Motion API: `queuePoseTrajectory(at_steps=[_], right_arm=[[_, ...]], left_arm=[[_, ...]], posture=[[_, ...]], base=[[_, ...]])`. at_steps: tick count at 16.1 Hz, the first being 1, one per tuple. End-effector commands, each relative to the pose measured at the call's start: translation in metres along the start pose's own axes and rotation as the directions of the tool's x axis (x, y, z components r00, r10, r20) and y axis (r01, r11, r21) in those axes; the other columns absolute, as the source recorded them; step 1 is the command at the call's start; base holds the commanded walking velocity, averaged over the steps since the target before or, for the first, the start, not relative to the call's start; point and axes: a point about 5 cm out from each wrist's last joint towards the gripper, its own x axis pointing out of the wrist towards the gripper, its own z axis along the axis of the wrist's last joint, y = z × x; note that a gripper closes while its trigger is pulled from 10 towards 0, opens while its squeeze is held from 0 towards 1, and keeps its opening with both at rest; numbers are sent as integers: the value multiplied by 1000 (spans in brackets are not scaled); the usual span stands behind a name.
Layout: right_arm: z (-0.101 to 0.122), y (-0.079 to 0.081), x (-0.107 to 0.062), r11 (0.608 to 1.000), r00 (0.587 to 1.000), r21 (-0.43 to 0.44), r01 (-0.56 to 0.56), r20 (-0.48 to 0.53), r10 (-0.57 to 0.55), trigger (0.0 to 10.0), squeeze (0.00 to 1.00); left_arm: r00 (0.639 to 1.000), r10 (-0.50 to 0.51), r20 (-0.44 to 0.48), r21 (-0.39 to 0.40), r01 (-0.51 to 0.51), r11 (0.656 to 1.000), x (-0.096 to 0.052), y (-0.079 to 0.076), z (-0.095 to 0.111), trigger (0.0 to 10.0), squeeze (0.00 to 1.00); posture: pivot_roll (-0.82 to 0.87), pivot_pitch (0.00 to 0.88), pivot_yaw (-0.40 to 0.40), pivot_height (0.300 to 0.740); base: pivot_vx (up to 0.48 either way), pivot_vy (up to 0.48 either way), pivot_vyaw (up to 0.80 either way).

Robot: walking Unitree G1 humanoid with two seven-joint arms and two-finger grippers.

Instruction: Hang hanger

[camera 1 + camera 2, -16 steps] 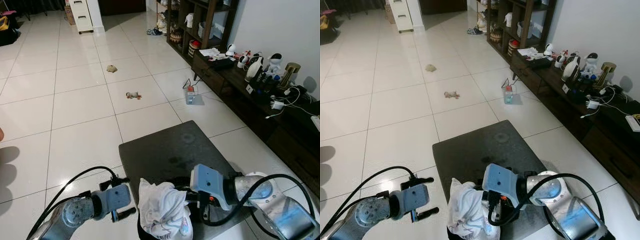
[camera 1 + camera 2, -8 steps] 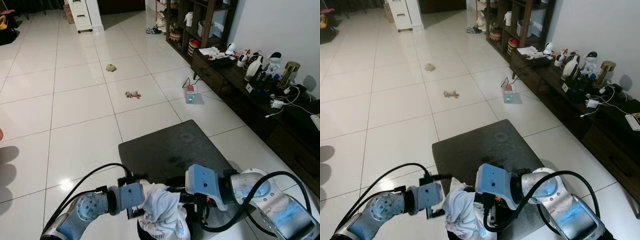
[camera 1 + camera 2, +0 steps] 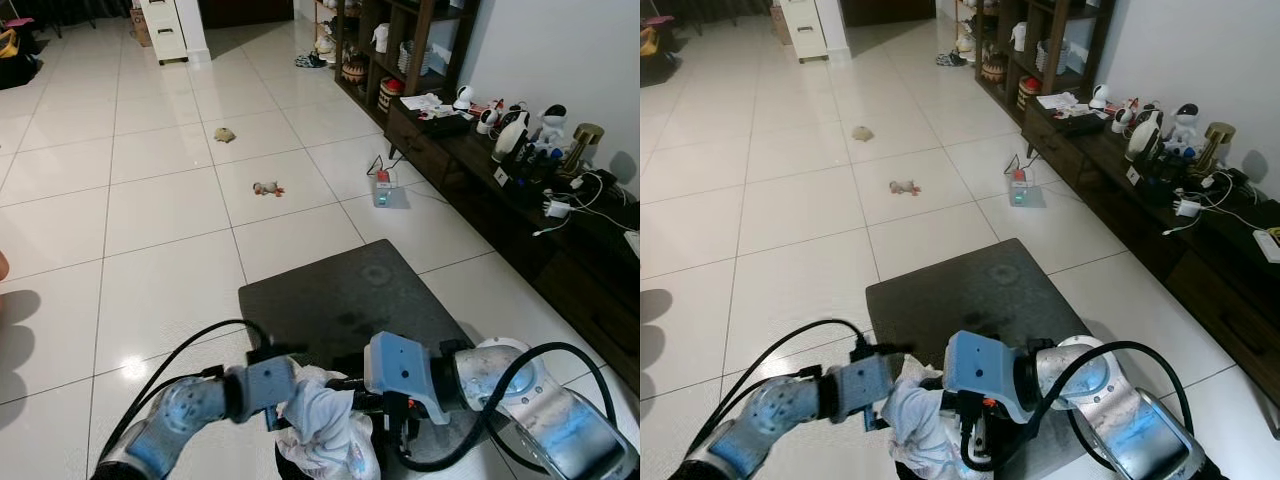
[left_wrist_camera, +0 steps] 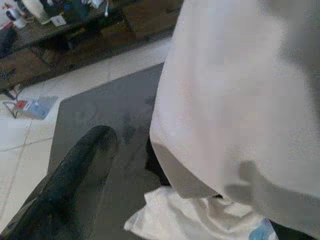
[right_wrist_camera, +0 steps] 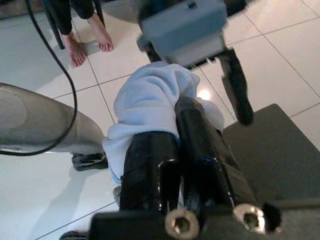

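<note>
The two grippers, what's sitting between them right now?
A bunched white garment lies between the left gripper and the right gripper, over the dark mat. The right wrist view shows the right fingers shut on the cloth.

One white garment, one dark mat, two grippers.

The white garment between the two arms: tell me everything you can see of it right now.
The white garment is a soft, crumpled bundle of thin cloth, white with a faint bluish tint and a small light-blue patch near its lower edge. It hangs bunched in folds above the near edge of the dark grey mat. The right pincer is shut on its top, black fingers pressed into the cloth. The left pincer sits against its other side, one finger beside the fabric.
</note>
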Motion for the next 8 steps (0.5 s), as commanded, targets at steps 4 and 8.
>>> queuePoseTrajectory(at_steps=[4, 8], right_arm=[[12, 6, 1, 998, 998, -37, -42, 43, 44, 10000, 0], [16, 9, 2, 997, 996, -47, -64, 61, 67, 10000, 0]], left_arm=[[998, -12, 54, -53, 15, 998, 3, -1, 4, 0, 0], [995, -68, 72, -84, 74, 994, 6, -6, 6, 0, 0]], posture=[[-33, 117, -20, 740], [-34, 110, -20, 740]], base=[[0, 0, 0], [0, 0, 0]])
